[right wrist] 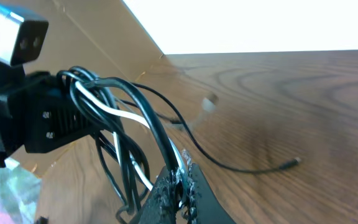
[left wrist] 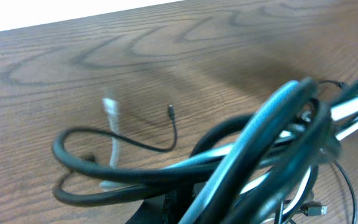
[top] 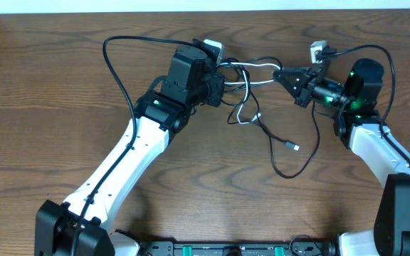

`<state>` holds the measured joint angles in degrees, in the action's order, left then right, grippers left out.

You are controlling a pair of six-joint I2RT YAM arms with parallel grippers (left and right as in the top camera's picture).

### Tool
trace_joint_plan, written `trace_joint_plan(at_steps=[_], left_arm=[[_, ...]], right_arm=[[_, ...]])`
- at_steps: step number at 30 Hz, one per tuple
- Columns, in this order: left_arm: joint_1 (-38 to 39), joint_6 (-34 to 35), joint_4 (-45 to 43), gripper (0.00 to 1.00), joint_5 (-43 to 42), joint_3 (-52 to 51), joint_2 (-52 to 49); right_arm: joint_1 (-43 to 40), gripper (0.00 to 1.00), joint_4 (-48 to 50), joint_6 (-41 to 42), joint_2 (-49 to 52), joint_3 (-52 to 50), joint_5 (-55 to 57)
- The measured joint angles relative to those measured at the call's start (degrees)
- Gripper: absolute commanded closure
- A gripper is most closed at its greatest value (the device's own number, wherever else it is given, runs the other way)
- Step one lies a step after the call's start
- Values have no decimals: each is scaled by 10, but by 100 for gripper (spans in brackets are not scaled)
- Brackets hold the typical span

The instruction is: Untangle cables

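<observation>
The tangled cables (top: 251,69), black and white, are stretched taut between my two grippers above the table. My left gripper (top: 218,88) is shut on the bundle's left side; in the left wrist view the cables (left wrist: 247,149) cross right over the jaws (left wrist: 188,208) and hide them. My right gripper (top: 285,75) is shut on a black and a white strand (right wrist: 138,118) pinched between its fingertips (right wrist: 182,183). A loose black cable (top: 290,171) loops down onto the table and ends in a small plug (top: 295,147). A white loop (top: 242,114) hangs below the bundle.
The brown wooden table (top: 62,85) stretches to all sides. A thicker black arm wire (top: 119,64) arcs over the table left of the left arm. A white camera block (top: 319,50) sits by the right gripper. The left arm's wrist camera (right wrist: 5,34) shows in the right wrist view.
</observation>
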<state>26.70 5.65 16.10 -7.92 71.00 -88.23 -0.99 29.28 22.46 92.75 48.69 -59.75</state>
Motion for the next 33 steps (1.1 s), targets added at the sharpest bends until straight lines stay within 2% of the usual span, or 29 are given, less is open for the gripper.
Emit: trace_joint_plan(at_steps=[5,6,7,9,10,11,12,14,17,20,23,24,25,26,27,28,29,33], left_arm=[[-10,18,3,92,17,0,0],[-13,19,4,92,23,0,0],[-16,19,4,92,26,0,0],[-19,19,4,92,32,0,0],[-19,19,4,92,33,0,0],[-19,18,4,92,31,0,0],[-19,14,4,93,25,0,0],[-19,-11,4,93,5,0,0],[-19,-78,4,92,-47,0,0],[-19,-148,7,93,-104,0,0],[-17,-208,21,93,-144,0,0],[-15,-221,22,93,-151,0,0],[-13,-231,22,93,-158,0,0],[-10,-242,23,92,-162,0,0],[-7,-250,24,92,-164,0,0],[-6,-252,24,92,-165,0,0],[-5,-254,24,93,-165,0,0],[-5,-256,22,92,-166,0,0]], right_arm=[[-11,99,-19,17,0,0,14],[-15,95,-33,20,0,0,21],[-18,87,-38,21,0,0,26],[-19,62,-47,24,0,0,33],[-19,59,-47,23,0,0,34],[-19,47,-46,22,0,0,32],[-18,43,-42,17,0,0,30],[-15,25,-32,-11,0,0,12],[2,15,-28,-75,0,0,-20],[27,14,-29,-132,0,0,-37],[54,18,-29,-185,0,0,-45],[61,25,-29,-194,0,0,-46],[69,36,-29,-204,0,0,-46],[78,61,-28,-217,0,0,-45],[84,77,-29,-221,0,0,-45],[87,90,-29,-227,0,0,-46],[88,99,-30,-229,0,0,-48],[92,99,-38,-234,0,0,-47]])
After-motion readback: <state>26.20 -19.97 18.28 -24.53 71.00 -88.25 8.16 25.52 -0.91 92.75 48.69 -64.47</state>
